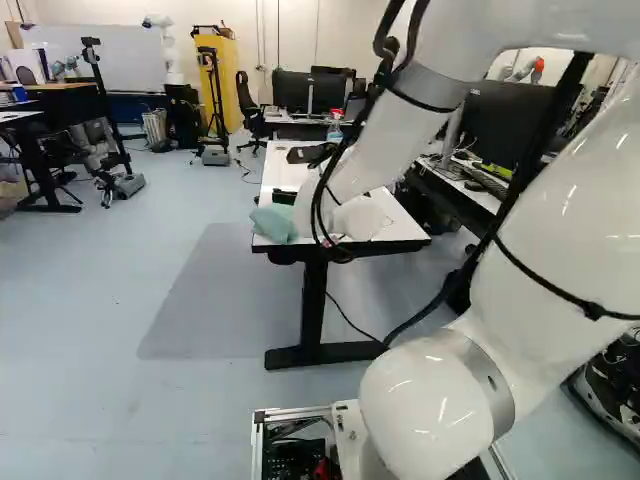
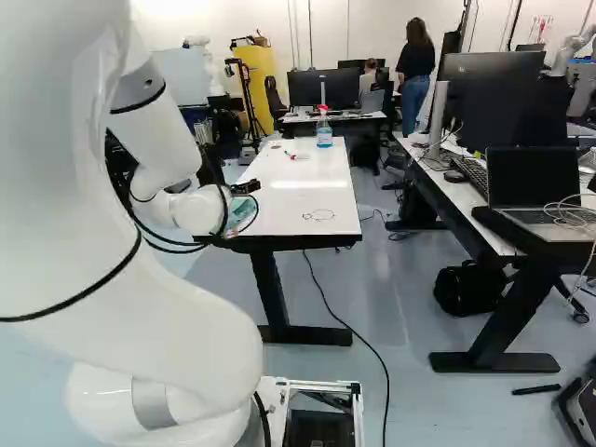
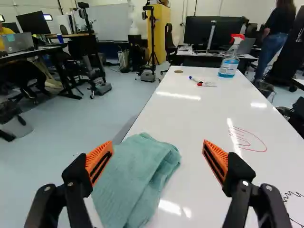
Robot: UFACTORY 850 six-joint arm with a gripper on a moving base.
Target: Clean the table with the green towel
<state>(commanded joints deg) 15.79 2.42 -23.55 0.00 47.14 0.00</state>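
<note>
A: so what's the gripper doing?
B: hanging wide open near the table, gripping nothing lol. The green towel is lying rumpled along the table's edge, partly between the fingers
A: anything marking the top?
B: yep, red scribbles and black scribbles are showing, spray bottle is standing farther off

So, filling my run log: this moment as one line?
fingers open | green towel on table, ungripped | red scribble, black scribble unwiped

Arm fwd, gripper spread wide
</note>
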